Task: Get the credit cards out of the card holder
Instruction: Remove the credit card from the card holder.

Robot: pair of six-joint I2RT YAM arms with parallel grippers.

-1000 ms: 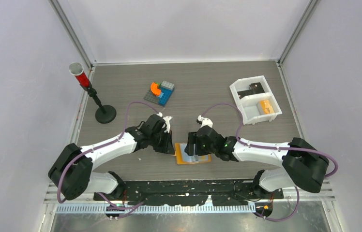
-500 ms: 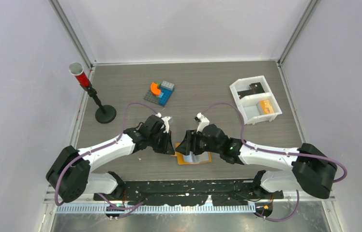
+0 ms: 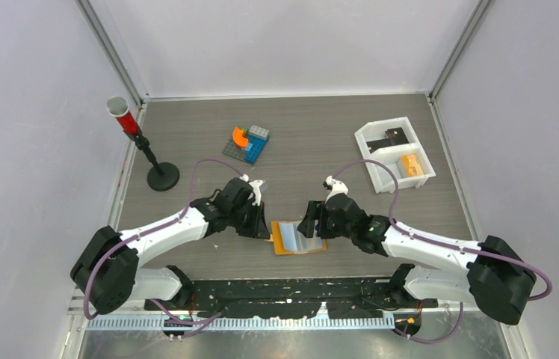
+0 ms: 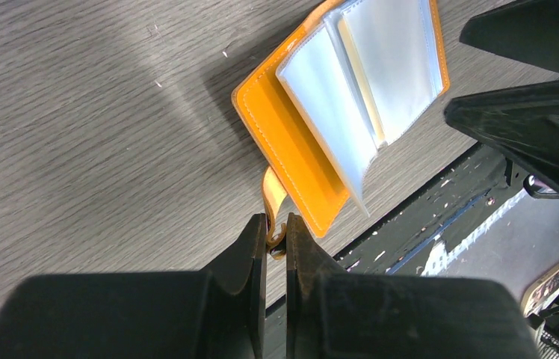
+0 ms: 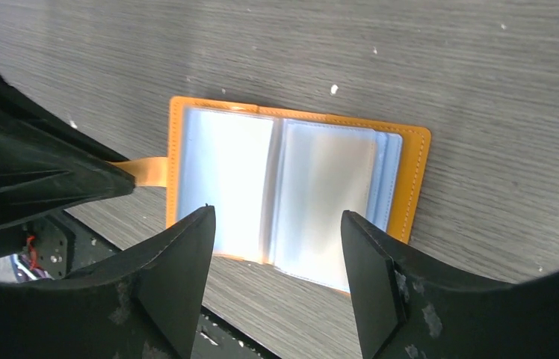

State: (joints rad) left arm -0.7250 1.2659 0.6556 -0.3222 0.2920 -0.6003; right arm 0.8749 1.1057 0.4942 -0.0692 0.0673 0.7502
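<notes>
My left gripper is pinched tight on the small tab at the left edge of the card holder. My right gripper hangs wide open, holding nothing, just over the holder's right half. The holder lies spread open on the table between both arms, near the front edge, pale sleeves up. A white tray sits far right.

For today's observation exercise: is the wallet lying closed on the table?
No, the wallet lies spread open with its inside facing up.
</notes>
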